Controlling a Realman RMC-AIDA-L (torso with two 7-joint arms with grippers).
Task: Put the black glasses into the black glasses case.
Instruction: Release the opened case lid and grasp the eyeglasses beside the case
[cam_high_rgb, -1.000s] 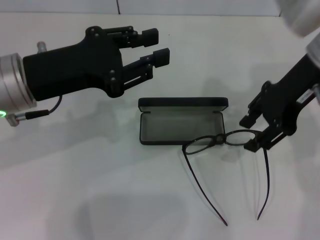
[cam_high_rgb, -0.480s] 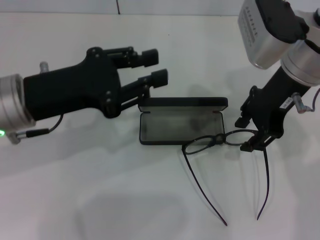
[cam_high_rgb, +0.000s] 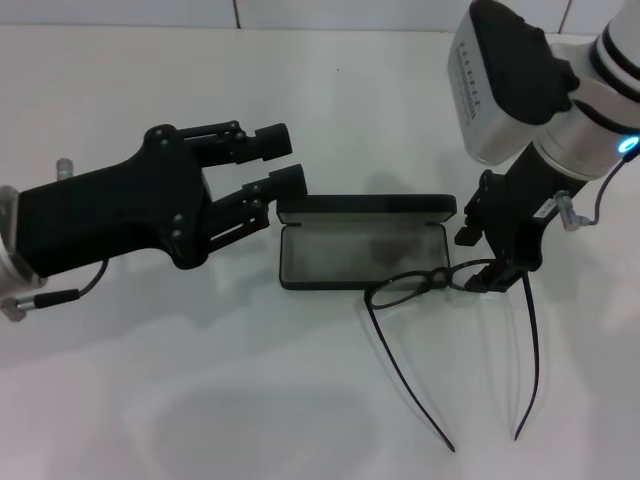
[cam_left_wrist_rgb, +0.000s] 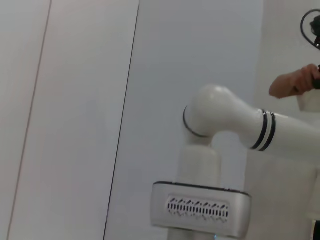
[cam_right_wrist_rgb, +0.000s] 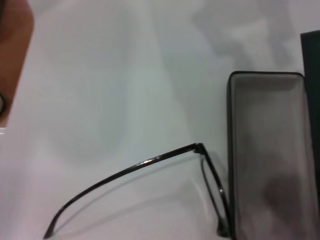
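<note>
The black glasses (cam_high_rgb: 437, 276) lie open on the white table, their front resting against the near edge of the open black glasses case (cam_high_rgb: 300, 250), temple arms pointing towards me. The case's grey lining is bare and its lid (cam_high_rgb: 365, 207) stands at the back. My right gripper (cam_high_rgb: 479, 261) is open, its fingers on either side of the glasses' right end. My left gripper (cam_high_rgb: 279, 162) is open and empty, hovering just left of the case. The right wrist view shows one temple arm (cam_right_wrist_rgb: 130, 167) and the case (cam_right_wrist_rgb: 265, 150).
The white table (cam_high_rgb: 200, 380) stretches to the left and in front of the case. The left wrist view shows a grey wall, the right arm's white housing (cam_left_wrist_rgb: 215, 130) and a person's hand at the right edge.
My right gripper has moved left, onto the glasses' right end. My left gripper has drawn down and left, ending beside the case's left end. Glasses and case have not moved.
</note>
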